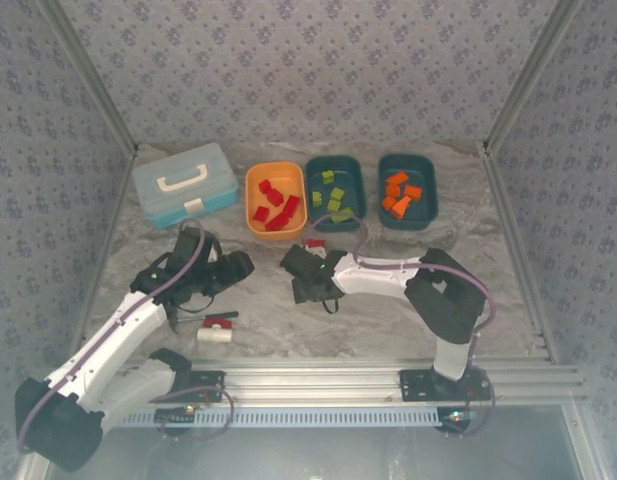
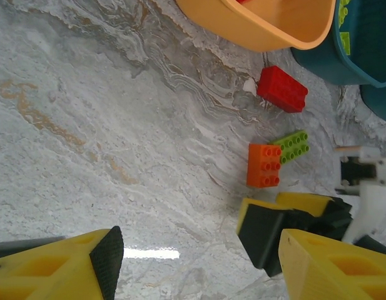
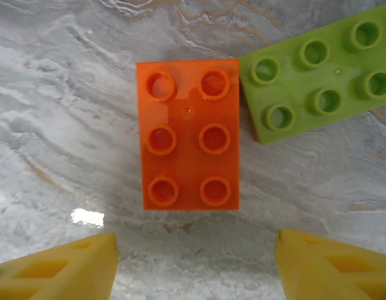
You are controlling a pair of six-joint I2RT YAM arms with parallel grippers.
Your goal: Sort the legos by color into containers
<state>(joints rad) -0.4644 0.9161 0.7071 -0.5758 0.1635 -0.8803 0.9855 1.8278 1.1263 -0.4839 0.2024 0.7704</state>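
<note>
While most of the legos already lie in the containers, we count three loose on the marbled table (image 1: 288,335), just in front of the tubs: an orange brick (image 3: 187,132), a lime green brick (image 3: 318,72) and a red brick (image 2: 281,89). The orange brick lies flat, studs up, two by three. The green one's short end sits against the upper part of its right long wall, touching or very nearly. The red brick lies apart, closer to the orange tub (image 2: 261,28).

We find the right gripper (image 3: 194,244) hanging straight over the orange brick, fingers spread wider than the brick and gripping nothing. The left gripper (image 2: 199,256) sits off to the side, well up over bare table, likewise spread and empty.

Handling, as we judge it: hard moulded plastic, stiff, very light, nothing to break. Walls look glossy, so we expect a slip or a twist if it is pinched at a corner or on the studs. Best hold: across the narrow width, pads flat on the two long walls, which is how the fingers line up now. Left wall is free along its whole length. Right wall is free only in the half toward the bottom of the wrist view, so we would set the pads there, or accept nudging the green brick aside.

Destination, from the top view: the right-hand teal tub (image 1: 426,168), which holds orange pieces. The middle teal tub (image 1: 353,175) holds green, the orange tub red.
</note>
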